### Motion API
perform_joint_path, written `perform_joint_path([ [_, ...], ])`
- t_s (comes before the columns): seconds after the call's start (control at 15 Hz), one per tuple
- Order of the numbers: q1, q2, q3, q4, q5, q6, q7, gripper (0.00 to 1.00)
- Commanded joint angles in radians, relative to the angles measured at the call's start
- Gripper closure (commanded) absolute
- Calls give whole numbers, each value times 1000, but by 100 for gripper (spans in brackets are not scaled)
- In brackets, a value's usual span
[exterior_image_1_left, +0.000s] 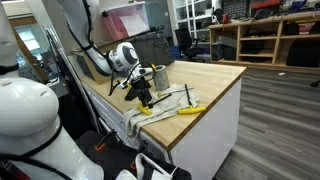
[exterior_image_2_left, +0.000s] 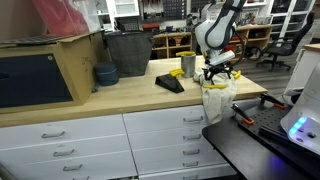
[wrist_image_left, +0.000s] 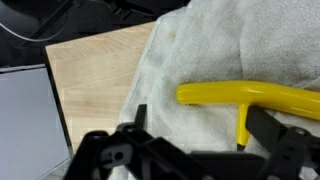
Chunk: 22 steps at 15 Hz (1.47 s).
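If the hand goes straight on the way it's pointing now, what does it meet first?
Most likely the yellow tool lying on the white towel, right ahead of the open hand, though depth is unclear.

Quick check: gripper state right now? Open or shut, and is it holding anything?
Gripper: open, jaws spread wide, holding nothing; it sits just over the yellow tool lying on the white towel.

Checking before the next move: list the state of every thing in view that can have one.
gripper, open, just above the yellow tool
yellow tool, lying flat on the towel, not gripped
towel, spread on the counter, one end hanging over the edge
drawers, all shut
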Motion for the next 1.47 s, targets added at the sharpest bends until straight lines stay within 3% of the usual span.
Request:
perform_joint_path([
  [0.0,25,56,-7,30,-26,25,39,0],
  [0.67,41,16,-32,2,-71,91,66,0],
  [0.87,47,-5,-43,-7,-129,59,54,0],
  [1.4,17,-15,-28,-69,-240,43,-55,0],
])
